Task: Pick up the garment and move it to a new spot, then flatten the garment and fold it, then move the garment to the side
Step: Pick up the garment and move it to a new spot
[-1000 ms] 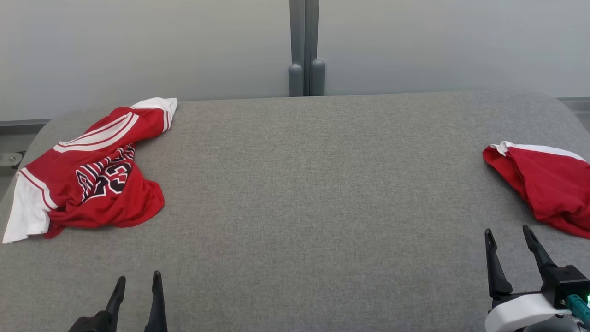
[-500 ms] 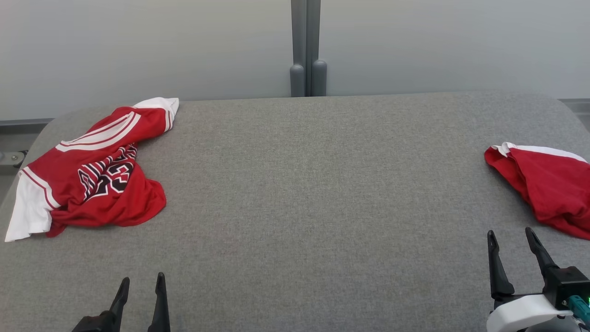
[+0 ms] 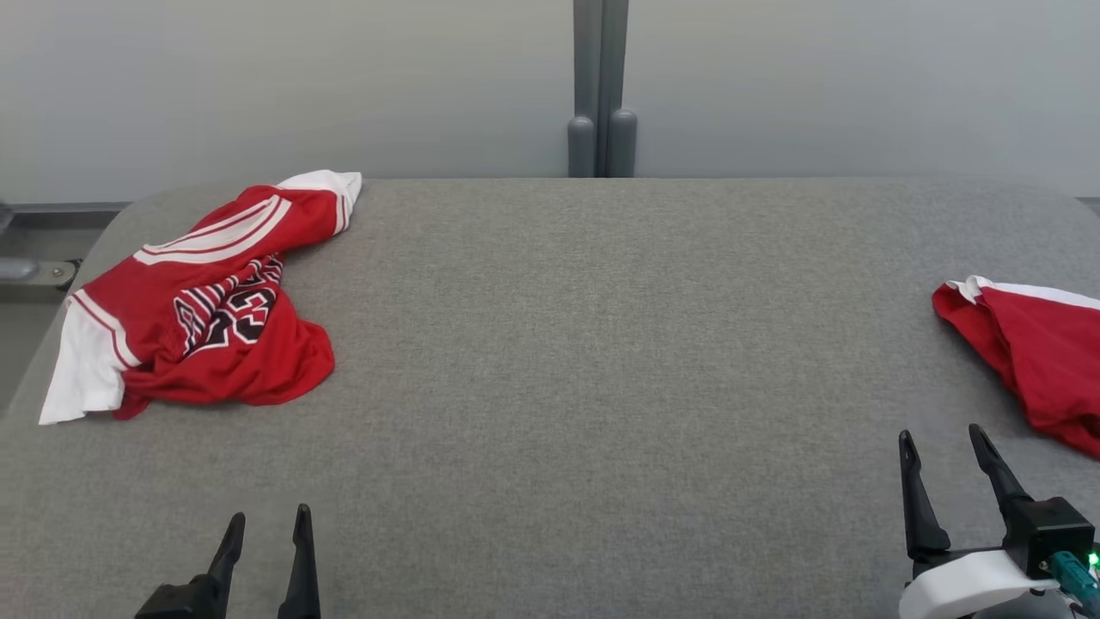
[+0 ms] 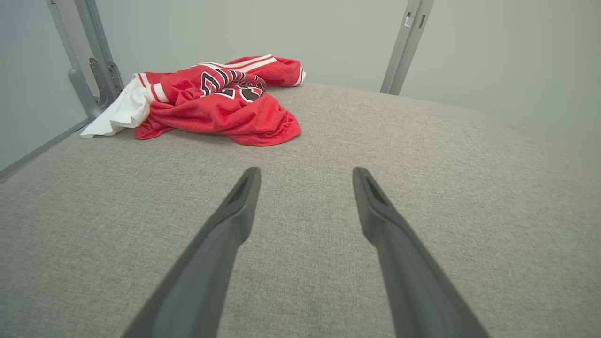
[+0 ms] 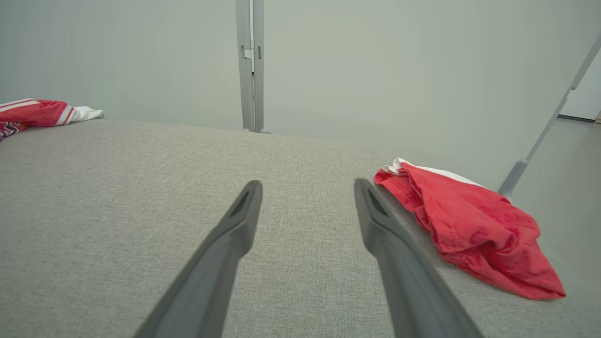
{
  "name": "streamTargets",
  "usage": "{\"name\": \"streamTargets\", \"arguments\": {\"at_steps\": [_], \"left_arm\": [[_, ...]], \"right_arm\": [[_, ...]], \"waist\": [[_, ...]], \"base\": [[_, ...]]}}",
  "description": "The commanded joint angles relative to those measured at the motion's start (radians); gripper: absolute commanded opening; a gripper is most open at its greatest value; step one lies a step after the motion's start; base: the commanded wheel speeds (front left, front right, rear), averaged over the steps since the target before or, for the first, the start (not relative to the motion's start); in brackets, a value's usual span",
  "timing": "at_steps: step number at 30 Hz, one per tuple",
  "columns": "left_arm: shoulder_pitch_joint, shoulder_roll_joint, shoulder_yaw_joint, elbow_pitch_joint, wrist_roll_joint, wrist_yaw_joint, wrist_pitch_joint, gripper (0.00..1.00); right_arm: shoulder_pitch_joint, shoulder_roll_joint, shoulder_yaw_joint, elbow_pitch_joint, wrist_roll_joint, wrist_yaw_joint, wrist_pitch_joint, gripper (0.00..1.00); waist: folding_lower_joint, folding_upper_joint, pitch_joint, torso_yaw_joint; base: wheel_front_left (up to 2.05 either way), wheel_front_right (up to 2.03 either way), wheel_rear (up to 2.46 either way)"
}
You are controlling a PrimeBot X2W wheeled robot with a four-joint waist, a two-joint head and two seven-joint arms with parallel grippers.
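- Both arms hover low over the grey tabletop (image 3: 601, 344). The left pincer (image 3: 270, 513) and right pincer (image 3: 941, 432) are each spread wide with nothing between the fingers.
- Two garments lie on the tabletop, well apart, and the task line doesn't tell me which one is meant.
- The jersey (image 3: 206, 301) is a crumpled heap at the far left corner. It is red with white sleeve ends, and a black-and-white number faces up.
- From the left wrist, the jersey (image 4: 211, 101) sits ahead and to the left of the left pincer (image 4: 306, 171), with a stretch of bare cloth surface between them.
- Its long axis runs diagonally. One white sleeve end hangs near the tabletop's left edge, closer to me, and the other lies against the far edge, further toward the middle.
- The red garment (image 3: 1031, 361) is bunched at the right edge, and the head view cuts part of it off.
- From the right wrist, the red garment (image 5: 469, 225) lies just ahead and to the right of the right pincer (image 5: 307, 183), and plain red cloth is the part nearest that pincer's right fingertip.
- My judgement is that each heap belongs to the arm on its own side, and the right pincer has much less far to go.
- If the jersey is the one, I'd swing the left arm forward and outward, and take the near red fold.
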Motion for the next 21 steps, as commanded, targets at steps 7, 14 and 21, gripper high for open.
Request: {"name": "streamTargets", "arguments": {"at_steps": [7,14,21], "left_arm": [[-0.005,0.007,0.027,-0.005,0.008,-0.002,0.0,1.0],[0.026,0.01,0.084,-0.017,-0.001,0.004,0.0,1.0],[0.06,0.001,0.141,-0.061,-0.018,0.012,0.0,1.0]], "right_arm": [[0.013,0.004,0.029,0.0,-0.007,-0.002,-0.003,1.0],[-0.016,0.004,0.122,0.023,-0.008,-0.002,-0.003,1.0],[-0.062,-0.015,0.233,0.056,0.006,-0.002,-0.003,1.0]], "waist": [[0.0,0.0,-0.006,0.206],[0.0,0.0,-0.025,0.376],[0.0,0.0,-0.018,0.402]], "base": [[0.0,0.0,0.0],[0.0,0.0,0.0],[0.0,0.0,0.0]]}}
